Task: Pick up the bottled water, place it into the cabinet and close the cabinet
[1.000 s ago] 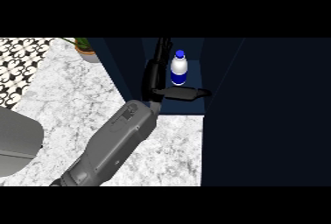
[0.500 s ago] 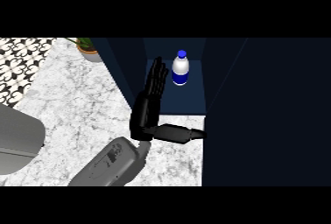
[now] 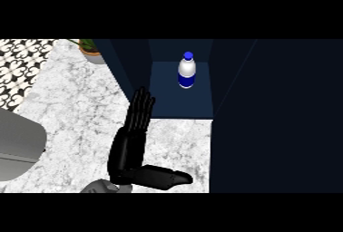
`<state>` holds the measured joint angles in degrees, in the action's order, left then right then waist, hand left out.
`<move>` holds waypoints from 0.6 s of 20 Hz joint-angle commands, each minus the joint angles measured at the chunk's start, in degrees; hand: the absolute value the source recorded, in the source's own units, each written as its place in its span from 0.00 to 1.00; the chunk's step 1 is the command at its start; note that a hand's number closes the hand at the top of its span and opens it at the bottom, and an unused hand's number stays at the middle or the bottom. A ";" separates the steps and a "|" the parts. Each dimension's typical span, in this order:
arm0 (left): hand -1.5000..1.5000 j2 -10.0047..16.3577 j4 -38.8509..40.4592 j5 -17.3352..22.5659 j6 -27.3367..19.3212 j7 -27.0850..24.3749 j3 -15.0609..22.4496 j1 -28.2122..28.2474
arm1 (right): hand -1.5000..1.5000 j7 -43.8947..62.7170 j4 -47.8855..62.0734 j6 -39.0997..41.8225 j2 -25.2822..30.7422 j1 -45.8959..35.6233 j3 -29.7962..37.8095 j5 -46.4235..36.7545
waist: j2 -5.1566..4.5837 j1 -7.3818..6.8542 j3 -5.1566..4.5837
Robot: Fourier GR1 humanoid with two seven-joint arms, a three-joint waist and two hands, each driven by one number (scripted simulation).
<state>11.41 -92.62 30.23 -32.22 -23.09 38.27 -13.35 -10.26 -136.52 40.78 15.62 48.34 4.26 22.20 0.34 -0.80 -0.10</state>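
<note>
One cam only: head view, from above the counter (image 3: 74, 113), facing steeply down. Fairly close in. Frame takes the marble top at left & centre, cabinet (image 3: 181, 97) interior top-centre, w/ dark panel filling the right.

A white marbled counter (image 3: 74, 113) fills the left half, with a potted plant (image 3: 89, 49) and black-and-white patterned tiling (image 3: 20, 68) at upper left, and a grey rounded object (image 3: 17, 145) at the left edge

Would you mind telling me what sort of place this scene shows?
Most likely a kitchen: a marble-patterned counter, an open dark blue cabinet with a water bottle standing inside, and black-and-white patterned tiling next to a potted plant at the counter's far edge.
</note>
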 commanded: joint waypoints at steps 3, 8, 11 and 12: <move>0.00 4.01 -9.67 -1.24 -1.33 0.06 2.21 9.16 | 1.00 6.25 -12.86 1.04 0.74 3.84 -8.44 -5.15 | 0.10 0.52 -0.02; 0.00 10.11 -14.38 0.55 2.63 -2.83 -1.65 15.31 | 1.00 8.51 -14.36 -0.31 0.18 3.65 -15.20 -8.47 | 0.11 0.22 -0.14; 0.00 11.01 -15.47 1.20 2.72 -2.17 -2.60 16.34 | 1.00 9.73 -15.23 -0.54 0.50 0.86 -18.62 -10.30 | 0.07 0.25 -0.19; 0.00 10.19 -14.81 0.35 2.93 -4.03 -1.40 17.56 | 1.00 9.90 -15.22 -0.41 0.11 1.35 -20.42 -12.09 | 0.22 0.83 -0.20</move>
<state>20.35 -105.90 30.60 -30.32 -25.45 36.90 0.93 -5.35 -137.65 42.11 15.68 49.15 -12.91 19.28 0.49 -0.32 -0.25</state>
